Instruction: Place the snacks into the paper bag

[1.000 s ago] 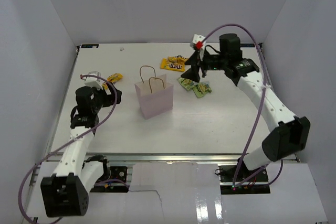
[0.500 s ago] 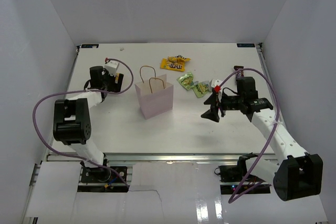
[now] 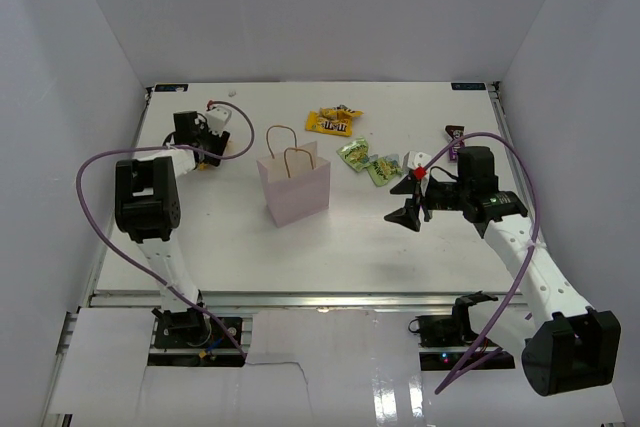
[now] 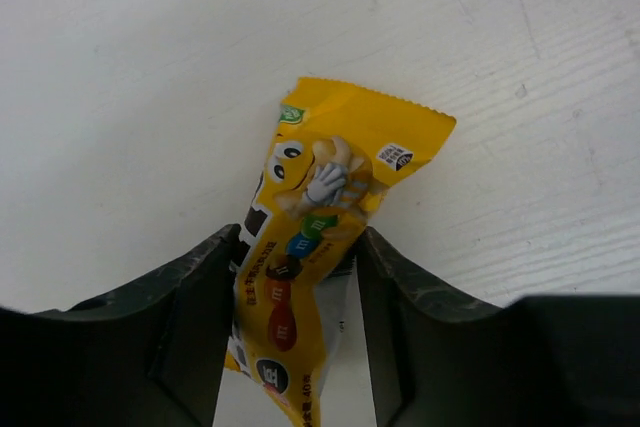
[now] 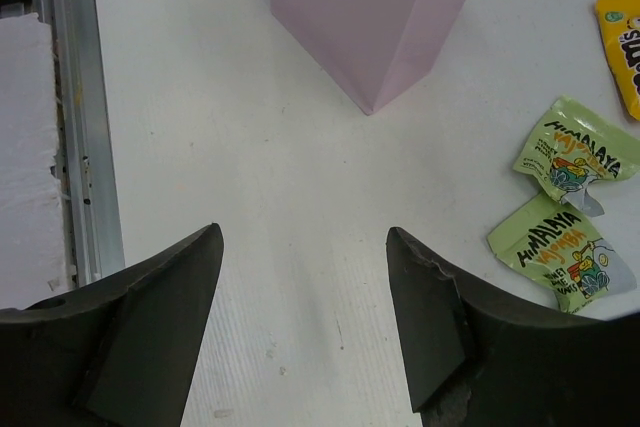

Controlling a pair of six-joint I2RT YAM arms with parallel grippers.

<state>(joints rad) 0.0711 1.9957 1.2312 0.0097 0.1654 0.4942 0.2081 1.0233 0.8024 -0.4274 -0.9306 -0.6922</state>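
Upper left of the overhead view: straddles a yellow packet (image 4: 320,197) with the left gripper (image 4: 298,247), jaws spread just beside its edges, seemingly ready to pinch. Centre: finds the paper bag (image 3: 295,187) upright, mouth up for drops. Right of centre: hovers the right gripper (image 3: 405,202) spread and empty near the lime-green packets (image 3: 370,162), probably the next pick

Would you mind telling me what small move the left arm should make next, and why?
Probably close the left pincer on the yellow packet: the packet sits between the jaws with a gap showing at one side, so it looks ungripped.
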